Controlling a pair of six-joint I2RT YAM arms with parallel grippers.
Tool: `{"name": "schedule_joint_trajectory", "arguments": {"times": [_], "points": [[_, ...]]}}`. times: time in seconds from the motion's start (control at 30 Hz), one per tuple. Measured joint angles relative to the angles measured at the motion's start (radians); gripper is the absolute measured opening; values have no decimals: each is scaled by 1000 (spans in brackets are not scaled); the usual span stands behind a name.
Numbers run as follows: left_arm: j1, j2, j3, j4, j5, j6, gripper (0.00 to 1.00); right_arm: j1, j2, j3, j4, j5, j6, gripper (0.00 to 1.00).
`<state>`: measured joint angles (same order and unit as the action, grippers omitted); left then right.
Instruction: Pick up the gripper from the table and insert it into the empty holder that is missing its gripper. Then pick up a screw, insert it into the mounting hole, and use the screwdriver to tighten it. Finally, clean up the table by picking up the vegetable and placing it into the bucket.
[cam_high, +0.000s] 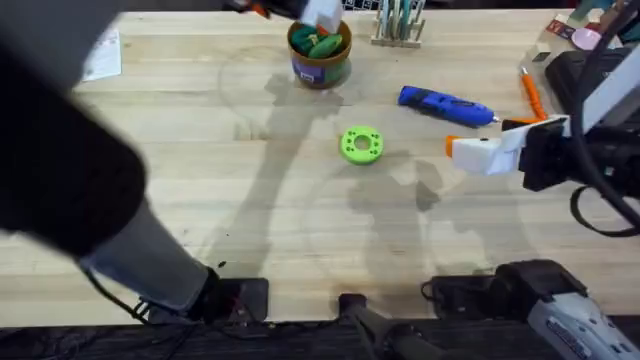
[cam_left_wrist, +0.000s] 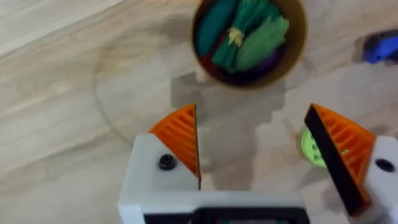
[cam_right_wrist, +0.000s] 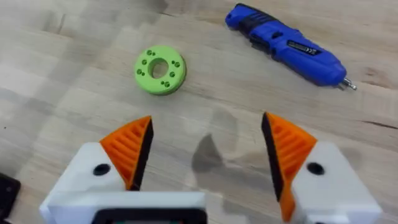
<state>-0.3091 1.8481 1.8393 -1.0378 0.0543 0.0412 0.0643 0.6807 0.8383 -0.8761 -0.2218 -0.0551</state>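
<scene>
Wooden surface (cam_high: 200, 200) runs pale under everything. At its far edge, left of centre, stands the bucket (cam_high: 320, 52), an orange-rimmed tub with a purple label, holding a green vegetable (cam_left_wrist: 245, 34). The left gripper (cam_left_wrist: 252, 152) hangs above the bucket, its orange ribbed fingers (cam_left_wrist: 180, 134) spread wide apart with nothing between them. Near the middle of the surface lies a green disc (cam_high: 361, 144) with holes, flat and alone. To its right and farther back rests the blue screwdriver (cam_high: 445, 105) on its side, its metal bit pointing right, well apart from the disc. Right of that, the right gripper (cam_right_wrist: 205, 152) hovers over bare wood, its fingers (cam_right_wrist: 130, 149) likewise wide apart and holding nothing.
</scene>
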Motion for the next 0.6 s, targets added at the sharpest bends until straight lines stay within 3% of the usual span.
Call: {"name": "schedule_joint_trajectory", "arguments": {"times": [0.13, 0.23, 0.6], "points": [[-1, -116, -1, -119, -34, -2, 987, 0, 0, 0, 0, 0, 0, 984], [-5, -194, -48, -129, -47, -5, 988, 0, 0, 0, 0, 0, 0, 983], [-5, -616, -610, -68, -52, -54, 986, 0, 0, 0, 0, 0, 0, 985]]}}
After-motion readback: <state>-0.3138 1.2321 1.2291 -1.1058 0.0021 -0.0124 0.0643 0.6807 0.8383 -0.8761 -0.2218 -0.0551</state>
